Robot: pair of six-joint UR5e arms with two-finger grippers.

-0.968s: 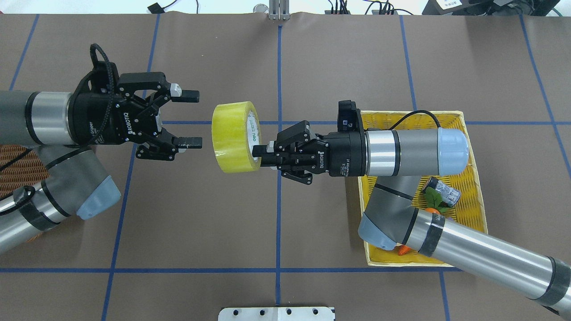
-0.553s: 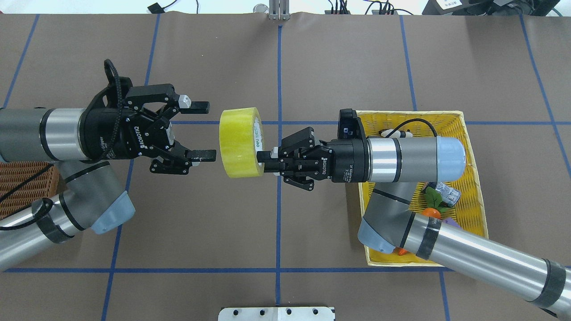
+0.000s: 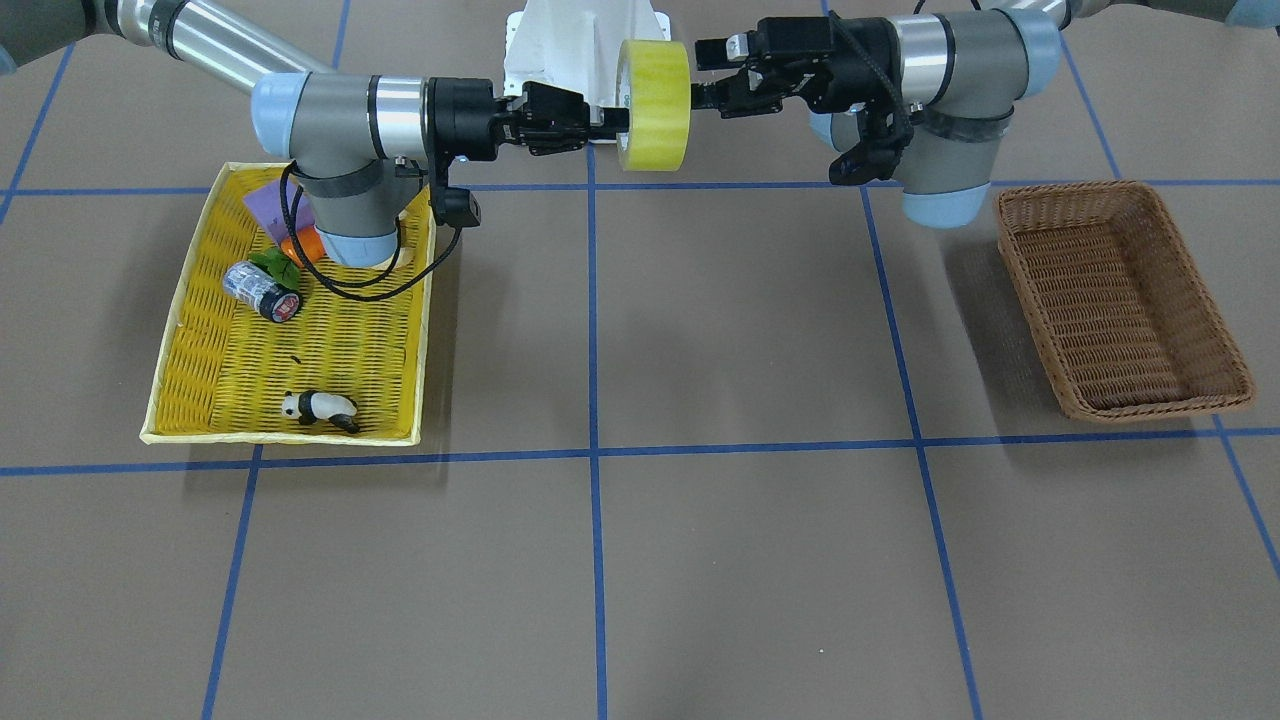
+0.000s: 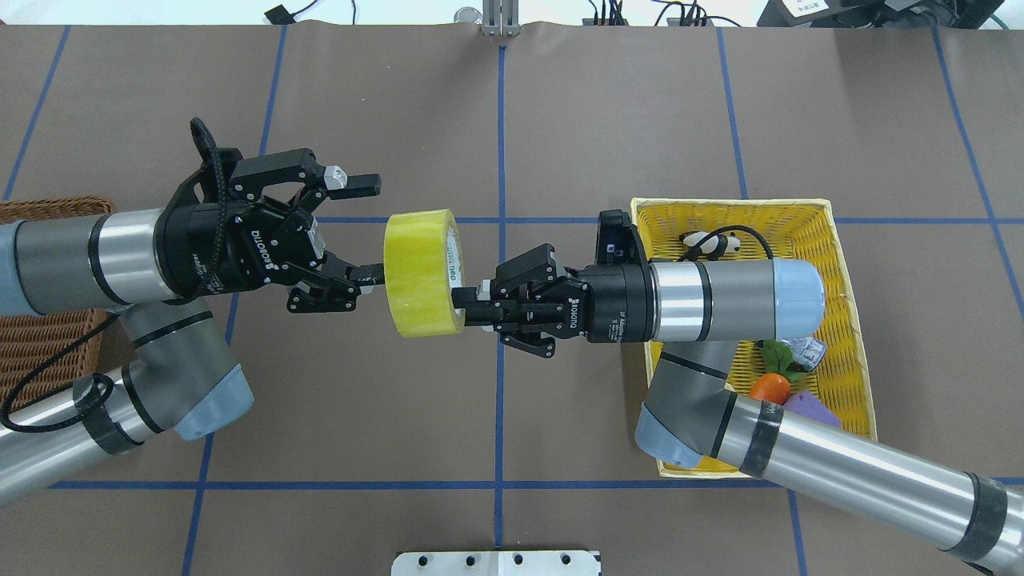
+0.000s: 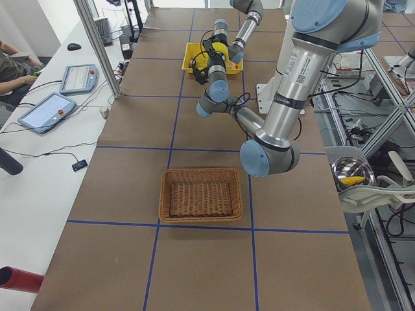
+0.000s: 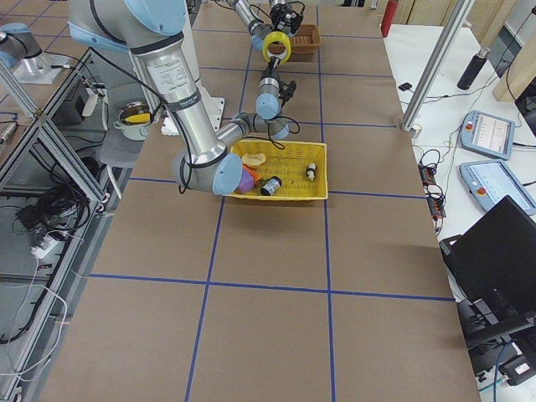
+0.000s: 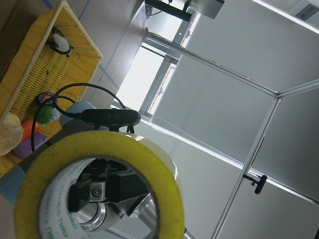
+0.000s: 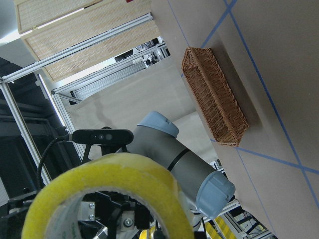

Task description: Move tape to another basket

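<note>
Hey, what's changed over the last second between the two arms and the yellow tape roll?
The left gripper moved in toward the tape, closing the gap; one finger now reaches the roll's face, though contact is unclear. The tape drifted slightly toward the robot. Unchanged: the left jaws are open, and the right gripper is shut on the tape in mid-air.

— What hides behind the wide yellow translucent tape roll?
— On the left gripper, the lower fingertip; contact unclear. Left of that roll, the brown wicker basket is cut off, the left arm covering it.
</note>
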